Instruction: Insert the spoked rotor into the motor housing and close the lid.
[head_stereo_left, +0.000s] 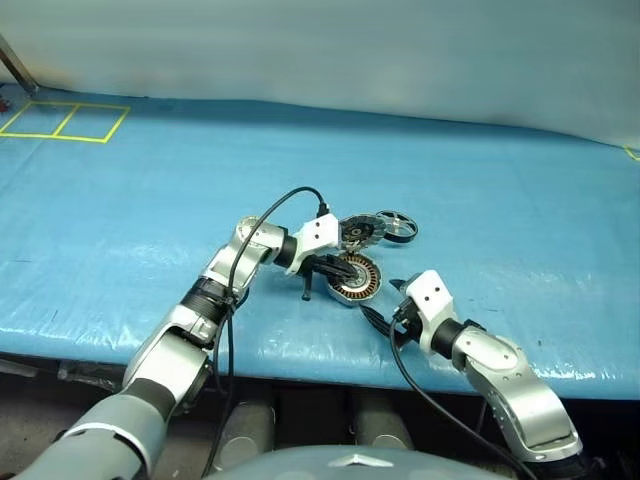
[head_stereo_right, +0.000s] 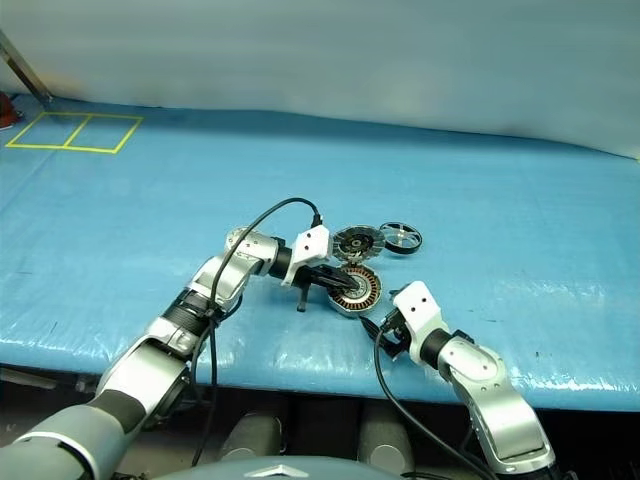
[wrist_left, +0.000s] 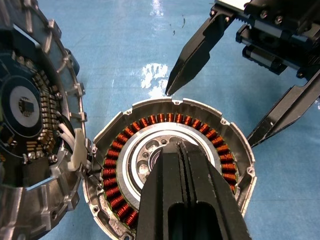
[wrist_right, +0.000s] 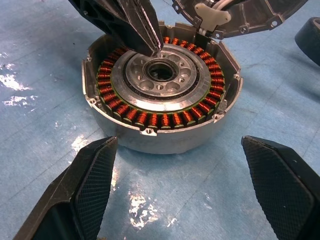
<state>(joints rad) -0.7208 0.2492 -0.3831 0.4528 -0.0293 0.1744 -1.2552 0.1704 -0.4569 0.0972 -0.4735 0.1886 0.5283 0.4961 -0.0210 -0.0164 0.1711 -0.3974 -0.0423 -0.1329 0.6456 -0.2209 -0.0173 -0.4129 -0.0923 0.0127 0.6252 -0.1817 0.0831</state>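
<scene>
— Where's the left arm?
— Stretched out across the blue table (head_stereo_left: 120, 220), elbow bent, wrist turned toward the robot's right. The left gripper (wrist_left: 187, 152) angles down with its fingers pressed together, tips over the pale centre ring of the motor housing (wrist_right: 160, 112). Whether they touch it, I cannot tell.
— And the housing itself?
— Open on the table, copper windings showing all round. The lid (head_stereo_left: 358, 233) stands tilted at its far edge, touching the rim, ribbed side up.
— The spoked rotor?
— The spoked rotor (head_stereo_left: 397, 226) lies flat just right of the lid, on the table, apart from both grippers.
— The right arm?
— Low, near the table's front edge, forearm reaching in from the right. The right gripper (wrist_right: 187, 190) points forward and left at the housing, fingers spread wide, one on each side of it but short of the wall, holding nothing.
— Room to move?
— Open blue surface left, right and behind the parts; yellow tape squares (head_stereo_left: 65, 122) sit far off at the back left corner.
</scene>
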